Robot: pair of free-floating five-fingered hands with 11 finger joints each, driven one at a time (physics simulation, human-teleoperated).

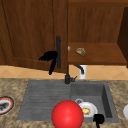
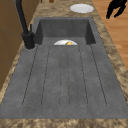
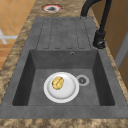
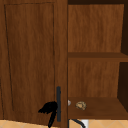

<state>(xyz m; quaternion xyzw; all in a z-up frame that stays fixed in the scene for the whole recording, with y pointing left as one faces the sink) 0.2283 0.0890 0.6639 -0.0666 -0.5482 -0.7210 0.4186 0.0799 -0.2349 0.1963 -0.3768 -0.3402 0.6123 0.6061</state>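
Cabinet handle (image 1: 58,51), left hand (image 1: 49,57) fingers touching

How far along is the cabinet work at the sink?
Done: the right side of the wall cabinet stands open, a small brown item on its lower shelf. In hand: the left hand is at the left door's black handle; that door looks shut. The right hand hangs low by the sink's front edge. Left: the plate with yellow food sits in the basin.
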